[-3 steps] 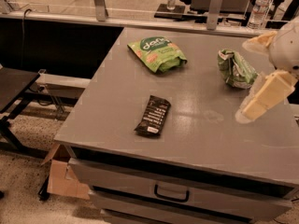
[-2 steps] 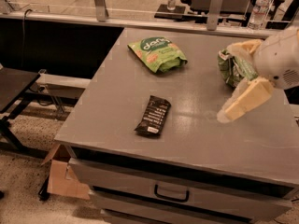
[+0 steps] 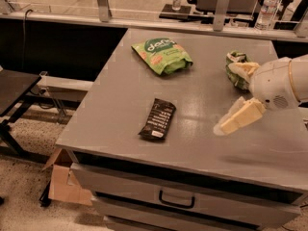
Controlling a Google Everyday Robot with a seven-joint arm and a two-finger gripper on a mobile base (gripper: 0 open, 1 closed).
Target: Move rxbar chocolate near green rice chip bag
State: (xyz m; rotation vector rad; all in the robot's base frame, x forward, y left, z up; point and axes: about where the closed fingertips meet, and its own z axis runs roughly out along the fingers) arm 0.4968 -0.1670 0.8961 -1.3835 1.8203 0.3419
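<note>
The rxbar chocolate (image 3: 158, 119) is a black flat bar lying on the grey table (image 3: 115, 95), near its front edge and left of centre, white label end toward the front. The green rice chip bag (image 3: 162, 55) lies flat at the back left of the table, well apart from the bar. My gripper (image 3: 226, 98) hangs over the right part of the table, right of the bar. It is open and empty. One cream finger (image 3: 240, 117) points down-left toward the bar's side; the other finger (image 3: 244, 69) is in front of a darker green bag.
A darker green wrinkled bag (image 3: 234, 62) sits at the back right, partly hidden by my gripper. Water bottles (image 3: 267, 4) stand on the counter behind. A cardboard box (image 3: 65, 182) is on the floor at the front left. A drawer handle (image 3: 176, 199) is below the tabletop.
My gripper and arm have moved left over the table, toward the bar. The bar and both bags have not moved.
</note>
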